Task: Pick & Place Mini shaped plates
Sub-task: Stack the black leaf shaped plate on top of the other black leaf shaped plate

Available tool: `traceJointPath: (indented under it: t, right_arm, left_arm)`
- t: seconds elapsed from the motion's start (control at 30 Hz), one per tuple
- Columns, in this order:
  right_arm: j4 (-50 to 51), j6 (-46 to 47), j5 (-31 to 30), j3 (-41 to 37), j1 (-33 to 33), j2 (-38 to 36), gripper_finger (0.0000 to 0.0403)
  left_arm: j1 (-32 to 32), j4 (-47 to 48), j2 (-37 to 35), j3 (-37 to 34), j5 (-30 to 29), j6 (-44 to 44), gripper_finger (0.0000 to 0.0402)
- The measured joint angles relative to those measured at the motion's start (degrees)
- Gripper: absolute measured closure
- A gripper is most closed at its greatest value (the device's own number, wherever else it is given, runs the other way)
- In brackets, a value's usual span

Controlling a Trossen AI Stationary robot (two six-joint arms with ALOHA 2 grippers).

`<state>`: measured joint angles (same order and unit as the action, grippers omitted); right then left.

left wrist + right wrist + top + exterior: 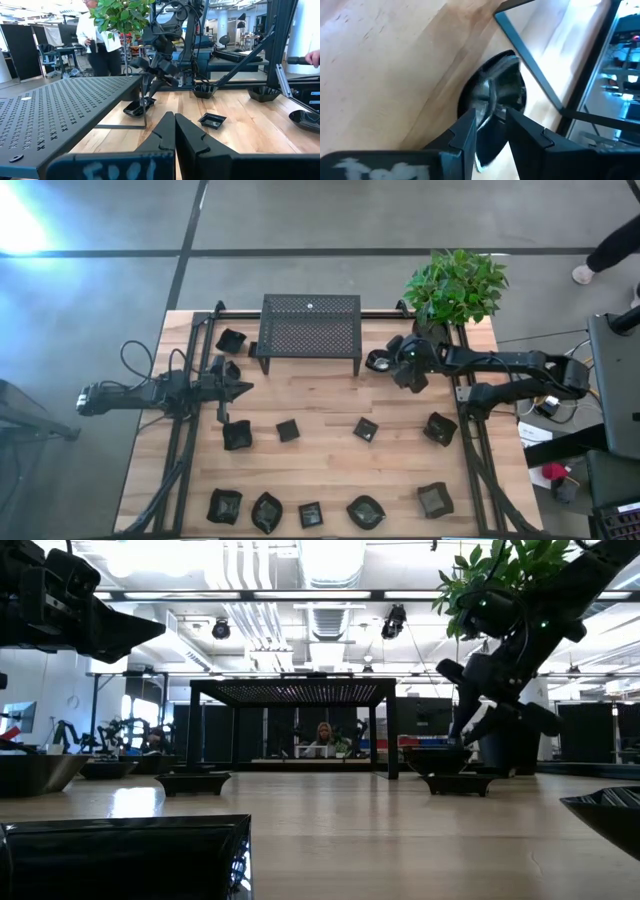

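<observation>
Several mini shaped plates, small glossy black dishes, lie scattered on the wooden table (320,395). A round one (379,361) lies beside the right leg of the black mesh stand (310,323). My right gripper (388,362) is over it, slanting down and open. In the right wrist view the plate's near rim (487,107) lies in the gap of the gripper (491,117). My left gripper (245,388) waits shut and level at the table's left, touching nothing. My right gripper has one finger (467,130) on each side of the round plate's near rim, coming slanting down from the table's right. I cannot tell whether either finger touches the rim. The plate lies on the table.
A row of plates (310,515) lines the near edge, another row (366,429) crosses the middle, and two plates (231,340) lie far left. A potted plant (455,285) stands at the far right corner. A person (100,35) stands beyond the table.
</observation>
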<state>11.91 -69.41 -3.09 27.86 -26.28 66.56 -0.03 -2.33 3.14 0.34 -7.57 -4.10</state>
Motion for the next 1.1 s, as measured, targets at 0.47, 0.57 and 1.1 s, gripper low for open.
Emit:
traceJointPath:
  t: [0.47,0.57,1.1]
  right_arm:
    - [0.9,1.5,0.1,0.0,0.0,-1.8,0.0308]
    - [0.7,3.4,0.2,0.0,0.2,-3.3,0.0323]
    - [0.1,15.1,0.1,0.0,0.2,-16.3,0.0394]
  left_arm:
    - [0.0,0.0,0.0,0.0,0.0,0.0,0.0401]
    - [0.0,0.0,0.0,0.0,0.0,0.0,0.0401]
    - [0.0,0.0,0.0,0.0,0.0,0.0,0.0401]
